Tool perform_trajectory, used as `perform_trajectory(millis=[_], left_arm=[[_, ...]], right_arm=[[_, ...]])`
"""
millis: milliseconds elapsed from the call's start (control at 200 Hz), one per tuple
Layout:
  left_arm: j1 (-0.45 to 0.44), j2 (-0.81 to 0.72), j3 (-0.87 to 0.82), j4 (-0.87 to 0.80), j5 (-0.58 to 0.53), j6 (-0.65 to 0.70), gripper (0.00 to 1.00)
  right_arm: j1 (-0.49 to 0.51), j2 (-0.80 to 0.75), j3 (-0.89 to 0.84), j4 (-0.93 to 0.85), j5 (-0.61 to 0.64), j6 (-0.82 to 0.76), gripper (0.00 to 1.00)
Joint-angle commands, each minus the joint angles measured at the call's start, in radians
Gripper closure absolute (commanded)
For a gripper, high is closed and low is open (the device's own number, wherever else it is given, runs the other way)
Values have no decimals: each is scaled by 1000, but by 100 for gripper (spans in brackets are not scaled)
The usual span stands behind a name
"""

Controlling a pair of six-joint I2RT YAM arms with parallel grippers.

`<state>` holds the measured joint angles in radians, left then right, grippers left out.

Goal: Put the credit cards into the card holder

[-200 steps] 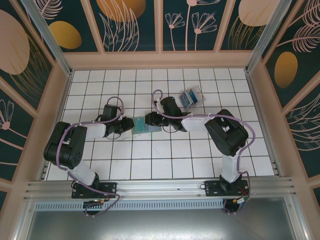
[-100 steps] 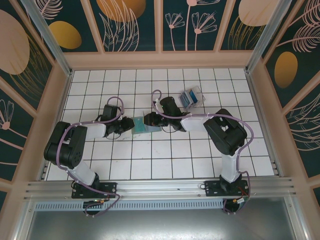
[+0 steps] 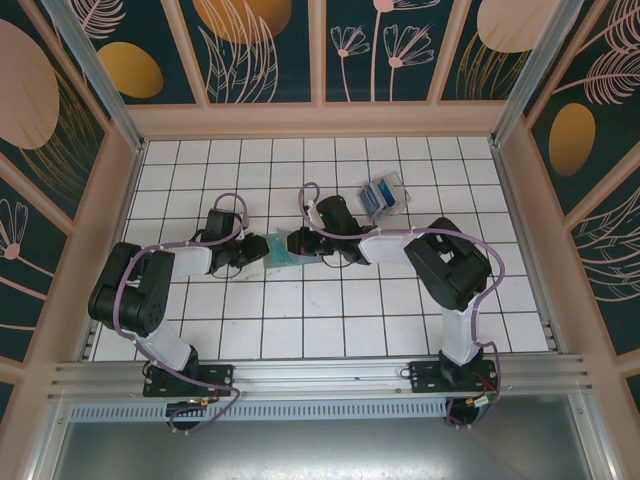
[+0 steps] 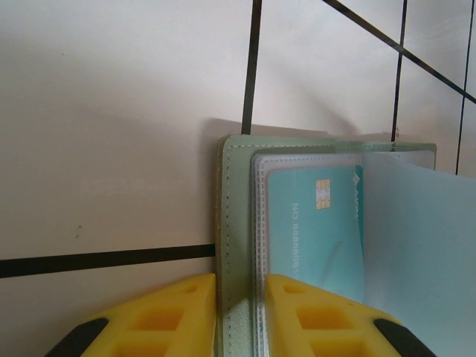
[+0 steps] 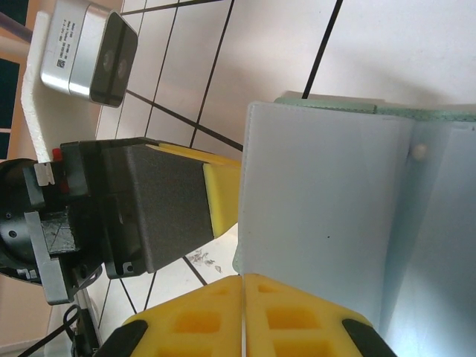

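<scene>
A: Whereabouts of the card holder (image 3: pixel 283 250)?
B: Lying unfolded on the white tiled bench (image 3: pixel 330 320), about the middle. Pinned at the stitched green edge by the left gripper (image 4: pixel 239 297), narrowed onto cover and clear sleeve (image 4: pixel 259 245) together. Presumably to stop any sliding.
A: And on the other side?
B: Pinched by the right gripper (image 5: pixel 243 286), closed tight, apparently on the pale inner flap (image 5: pixel 320 186), held nearly upright. Most likely lifted to bare the pockets underneath.
A: Loaded with anything?
B: Yes, with a teal chip card (image 4: pixel 316 230), tucked in that sleeve just beside the left gripper's fingers (image 4: pixel 320 316).
A: Whereabouts of the other credit cards (image 3: pixel 384 195)?
B: Bunched well apart, toward the far right of the bench, touched by neither gripper.
A: Advice for the next move?
B: Probably hold with the left, keep the right on the flap, fold it over to the left. Beware of the flap dropping back over the pocket mouth.
</scene>
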<state>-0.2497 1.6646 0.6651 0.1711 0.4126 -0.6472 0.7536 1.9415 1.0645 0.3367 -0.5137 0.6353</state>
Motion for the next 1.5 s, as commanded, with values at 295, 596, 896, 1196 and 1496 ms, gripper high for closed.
perform_trajectory(millis=[295, 596, 896, 1196, 1496], left_arm=[[1, 7, 27, -16, 12, 29, 74], [2, 9, 28, -15, 14, 31, 74], [2, 18, 32, -12, 20, 31, 74], [2, 6, 30, -22, 15, 34, 74], [2, -12, 42, -42, 3, 43, 71]], right_arm=[[5, 57, 26, 45, -49, 34, 93], [6, 57, 18, 4, -27, 22, 84], [47, 49, 107, -245, 190, -112, 63], [56, 38, 113, -315, 323, -115, 62], [78, 52, 160, -395, 406, -151, 62]])
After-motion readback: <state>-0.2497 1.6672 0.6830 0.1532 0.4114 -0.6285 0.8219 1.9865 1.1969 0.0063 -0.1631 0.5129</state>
